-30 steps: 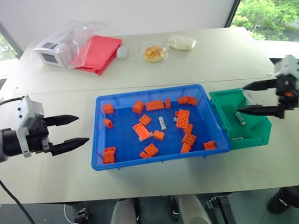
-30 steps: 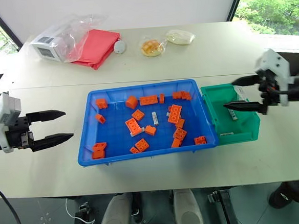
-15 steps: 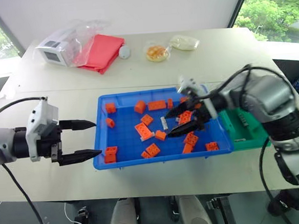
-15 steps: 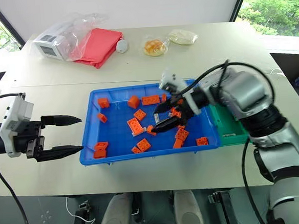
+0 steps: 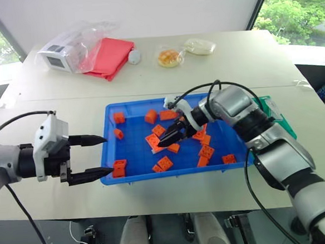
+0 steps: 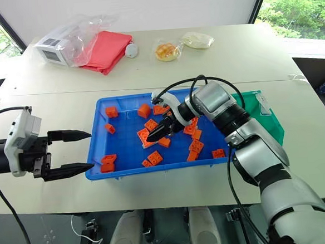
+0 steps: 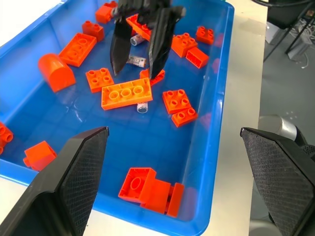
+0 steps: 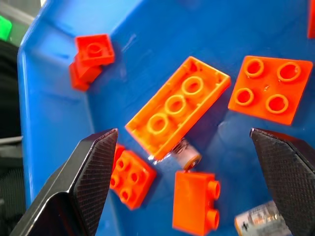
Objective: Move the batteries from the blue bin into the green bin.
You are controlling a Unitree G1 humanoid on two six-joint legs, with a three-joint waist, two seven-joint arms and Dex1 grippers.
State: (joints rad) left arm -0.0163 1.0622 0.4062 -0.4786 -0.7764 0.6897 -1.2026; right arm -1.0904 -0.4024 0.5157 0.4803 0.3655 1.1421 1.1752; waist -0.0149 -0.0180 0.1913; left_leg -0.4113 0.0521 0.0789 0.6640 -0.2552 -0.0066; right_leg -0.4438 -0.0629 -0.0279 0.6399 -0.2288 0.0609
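Observation:
The blue bin (image 5: 172, 176) lies at mid-table with several orange bricks in it. One battery (image 8: 186, 153) rests against a long orange brick (image 8: 178, 108), and a second battery (image 8: 258, 216) lies close by. My right gripper (image 5: 165, 139) hangs open and empty low over this brick and battery (image 7: 142, 106) in the bin's middle. A further battery (image 7: 136, 61) lies below and between its fingers. The green bin (image 6: 265, 112) stands against the blue bin's right end, mostly hidden behind my right arm. My left gripper (image 5: 108, 155) is open and empty just outside the blue bin's left wall.
At the table's far side lie a clear bag with a white device (image 5: 62, 51), a red cloth (image 5: 109, 56), a small white object (image 5: 134, 57), a pouch with yellow contents (image 5: 169, 57) and a white pouch (image 5: 199, 45). Bare tabletop surrounds the bins.
My right gripper has swung left from over the green bin and sunk to the middle of the blue bin, staying open. My left gripper has edged right toward the bin's left wall.

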